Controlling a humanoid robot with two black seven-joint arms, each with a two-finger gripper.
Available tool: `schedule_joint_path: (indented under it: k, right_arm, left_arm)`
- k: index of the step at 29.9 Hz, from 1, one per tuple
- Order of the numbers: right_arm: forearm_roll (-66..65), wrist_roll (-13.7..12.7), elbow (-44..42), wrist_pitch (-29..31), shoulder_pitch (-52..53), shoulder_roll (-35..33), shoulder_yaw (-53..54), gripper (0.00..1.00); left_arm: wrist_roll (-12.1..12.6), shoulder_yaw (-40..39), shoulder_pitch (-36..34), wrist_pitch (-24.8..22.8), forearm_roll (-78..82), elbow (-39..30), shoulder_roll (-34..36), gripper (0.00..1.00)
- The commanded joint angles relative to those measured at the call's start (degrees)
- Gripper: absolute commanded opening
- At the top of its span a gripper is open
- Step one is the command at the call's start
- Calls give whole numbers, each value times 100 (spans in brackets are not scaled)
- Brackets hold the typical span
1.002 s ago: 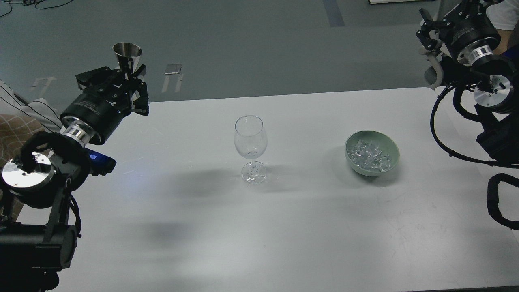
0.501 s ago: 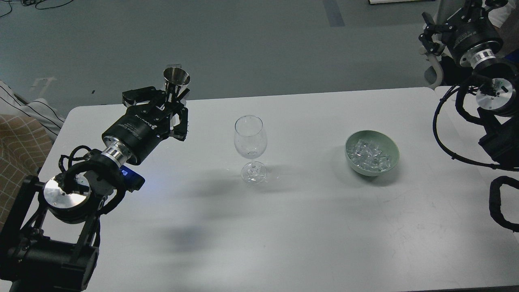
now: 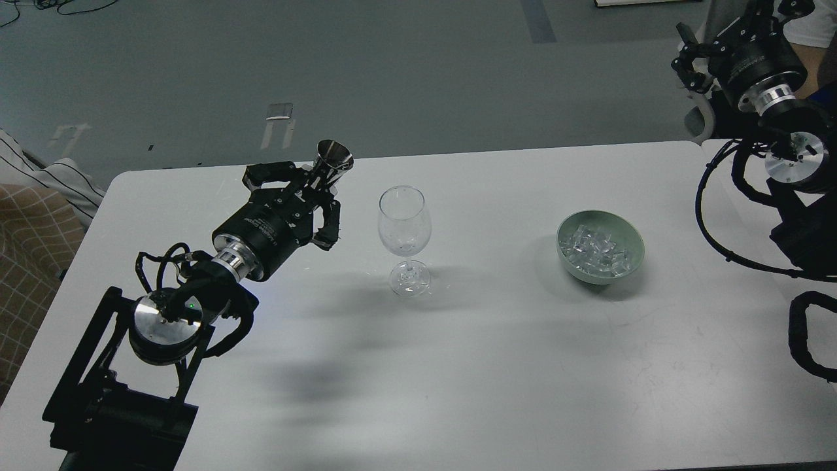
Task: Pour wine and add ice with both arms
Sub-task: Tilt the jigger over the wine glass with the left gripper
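Observation:
A clear stemmed wine glass (image 3: 404,235) stands upright and looks empty at the table's middle. My left gripper (image 3: 314,186) is shut on a small steel measuring cup (image 3: 332,159), held tilted slightly right, just left of the glass rim and not touching it. No wine shows; the cup's inside is partly in view. A pale green bowl (image 3: 631,252) right of the glass holds several clear ice cubes (image 3: 594,250). My right gripper (image 3: 693,55) is raised off the table's far right corner, holds nothing I can see, and its fingers cannot be told apart.
The white table (image 3: 458,366) has its far edge just behind the cup. My right arm's cables (image 3: 713,222) loop over the table's right edge. A person in striped cloth (image 3: 46,176) sits beyond the left edge.
My left arm has swung right and forward over the table, carrying the steel cup from the far left to just beside the glass rim. The right arm has barely shifted.

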Motion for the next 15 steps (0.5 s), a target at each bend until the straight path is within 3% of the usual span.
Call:
schedule_joint_path:
  k: [1,15]
  right_arm:
    - [0,0,10,-1,0,0,3,100]
    - [0,0,36,-1,0,0,3,100]
  left_arm:
    - [3,23,6,8,161,-1,-19,3]
    - [3,278,-20,17,618,8,-28,2]
